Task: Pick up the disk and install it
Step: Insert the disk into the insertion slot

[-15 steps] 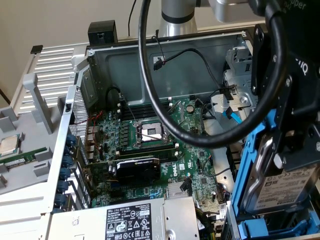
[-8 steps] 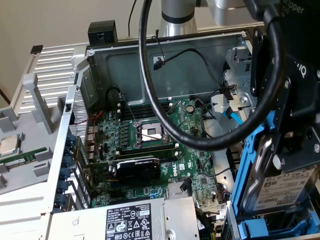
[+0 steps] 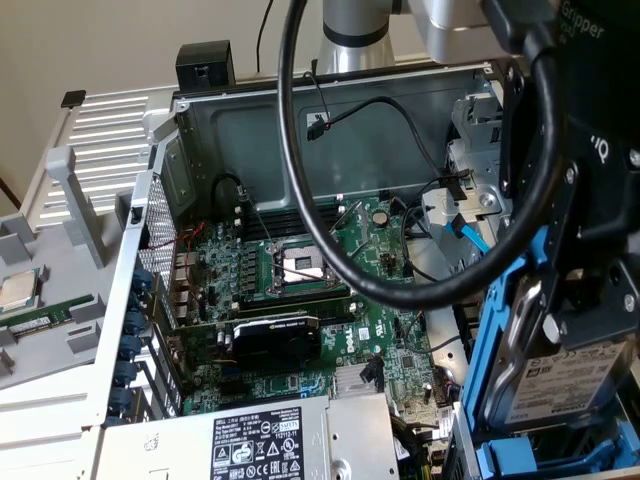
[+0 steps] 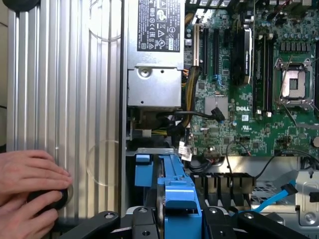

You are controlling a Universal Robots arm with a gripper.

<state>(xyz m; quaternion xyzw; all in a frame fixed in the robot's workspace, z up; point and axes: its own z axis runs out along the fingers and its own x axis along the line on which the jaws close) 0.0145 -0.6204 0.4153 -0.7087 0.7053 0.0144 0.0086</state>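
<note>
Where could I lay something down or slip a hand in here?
The ribbed panel beside the power supply is bare, apart from hands resting on it. The motherboard is crowded with cables. It is tight around the disk too.

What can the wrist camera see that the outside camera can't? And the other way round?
Wrist view's own: a person's hands around a small dark round thing.

Exterior view's own: the white label on the disk, a small square chip lying outside the case at that view's left, and the arm's silver column.

Shared: the green motherboard, the grey power supply box, the blue cable and the disk's blue carrier.
</note>
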